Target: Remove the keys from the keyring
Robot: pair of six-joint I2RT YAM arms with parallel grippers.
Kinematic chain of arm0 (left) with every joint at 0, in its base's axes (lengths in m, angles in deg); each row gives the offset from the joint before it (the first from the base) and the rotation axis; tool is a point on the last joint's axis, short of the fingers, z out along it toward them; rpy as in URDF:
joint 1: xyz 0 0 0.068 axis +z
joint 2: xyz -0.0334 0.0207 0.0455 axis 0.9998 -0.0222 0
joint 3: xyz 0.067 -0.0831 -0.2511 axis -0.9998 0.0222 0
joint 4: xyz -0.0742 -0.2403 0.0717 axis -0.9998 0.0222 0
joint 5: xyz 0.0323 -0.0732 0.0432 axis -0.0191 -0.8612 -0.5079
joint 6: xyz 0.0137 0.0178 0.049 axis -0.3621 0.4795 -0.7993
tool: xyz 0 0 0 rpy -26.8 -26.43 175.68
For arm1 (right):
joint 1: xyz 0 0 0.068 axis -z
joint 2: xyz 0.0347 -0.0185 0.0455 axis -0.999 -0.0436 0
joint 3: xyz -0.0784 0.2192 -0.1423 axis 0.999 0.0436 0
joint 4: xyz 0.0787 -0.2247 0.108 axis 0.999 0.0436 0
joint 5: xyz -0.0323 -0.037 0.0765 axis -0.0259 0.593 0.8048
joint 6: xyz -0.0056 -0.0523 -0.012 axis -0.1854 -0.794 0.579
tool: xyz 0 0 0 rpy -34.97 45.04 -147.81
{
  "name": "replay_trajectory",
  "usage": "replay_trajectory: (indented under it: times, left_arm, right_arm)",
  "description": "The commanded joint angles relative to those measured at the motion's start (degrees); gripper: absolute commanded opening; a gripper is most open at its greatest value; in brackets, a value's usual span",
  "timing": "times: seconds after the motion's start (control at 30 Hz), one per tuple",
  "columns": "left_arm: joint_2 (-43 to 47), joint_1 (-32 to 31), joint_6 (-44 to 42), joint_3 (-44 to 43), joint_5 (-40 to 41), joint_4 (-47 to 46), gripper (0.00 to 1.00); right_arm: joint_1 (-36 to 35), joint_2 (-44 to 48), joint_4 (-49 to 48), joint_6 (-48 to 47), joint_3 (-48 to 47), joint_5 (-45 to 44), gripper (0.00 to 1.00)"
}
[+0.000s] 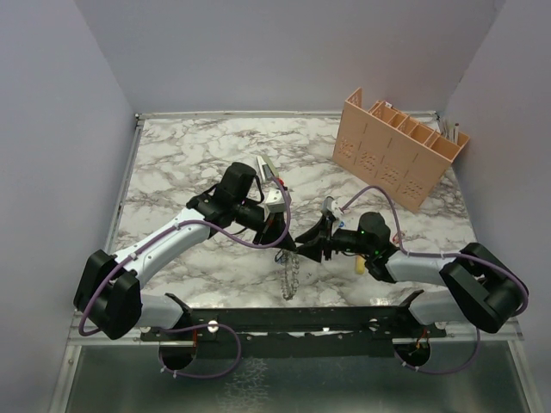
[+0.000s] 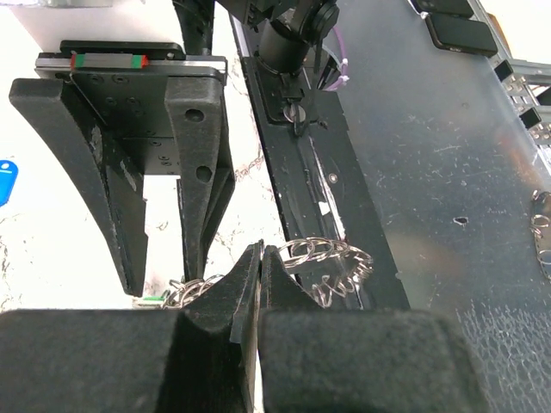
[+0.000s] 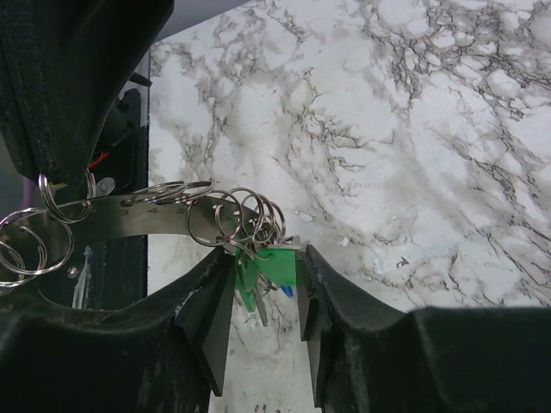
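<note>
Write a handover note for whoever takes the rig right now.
Left end effector: shut on the keyring.
Right end effector: open, fingers either side of the green-headed keys, not clearly clamped.
The green-headed keys hang from small rings threaded on the keyring.
Done: a blue key head lies apart on the table, possibly already removed.
Left: grip the green-headed keys and work them off.

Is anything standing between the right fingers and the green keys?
Nothing visible does. The green keys hang in the gap between the right fingers, below the small rings on the keyring.
</note>
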Motion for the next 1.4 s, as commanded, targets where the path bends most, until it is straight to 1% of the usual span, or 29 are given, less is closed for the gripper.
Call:
replay_trajectory:
  times: [0.0,0.07,0.3,0.4,0.63,0.77,0.83,1.0,1.1,1.2,1.3,1.37]
  left_arm:
    - [1.4,0.2,-0.4,0.4,-4.0,-1.7,0.00]
    - [1.4,0.2,-0.4,0.4,-4.2,-1.7,0.00]
    - [1.6,0.2,0.0,0.5,-3.4,-1.8,0.00]
    - [2.0,0.2,0.5,0.8,-1.8,-1.9,0.00]
    - [4.2,0.2,0.8,1.7,4.3,-1.4,0.00]
    - [4.9,0.2,-0.8,1.3,8.4,1.2,0.01]
    - [5.2,0.2,-1.7,1.1,10.9,2.6,0.03]
    - [6.3,0.3,-3.1,1.0,16.1,4.9,0.04]
    - [7.2,0.3,-3.3,1.4,18.7,5.4,0.03]
    - [7.6,0.3,-3.4,1.6,20.2,5.5,0.04]
    - [7.5,0.2,-3.2,1.7,21.4,5.5,0.09]
    - [7.3,0.2,-3.2,1.7,21.7,5.5,0.10]
  right_arm:
    - [-0.5,-1.5,-2.1,0.3,-1.5,0.9,0.39]
    - [-0.5,-1.6,-2.1,0.4,-1.6,1.1,0.34]
    - [-0.6,-0.6,-1.0,-0.5,-1.6,1.0,0.06]
    - [-0.6,1.8,1.5,-2.2,-1.2,-1.2,0.01]
    - [-0.6,8.9,8.9,-7.1,-0.1,-7.7,0.01]
    - [-0.6,11.7,10.7,-8.3,0.5,-9.8,0.00]
    - [-0.6,12.4,11.6,-8.9,0.6,-10.6,0.00]
    - [-0.6,14.1,14.0,-9.6,0.5,-13.0,0.00]
    - [-0.6,15.0,15.2,-11.7,0.5,-13.9,0.01]
    - [-0.6,15.4,15.4,-12.0,0.7,-14.1,0.00]
    - [-0.6,15.6,15.0,-12.0,0.9,-13.8,0.01]
    - [-0.6,15.6,14.8,-12.1,0.9,-13.6,0.00]
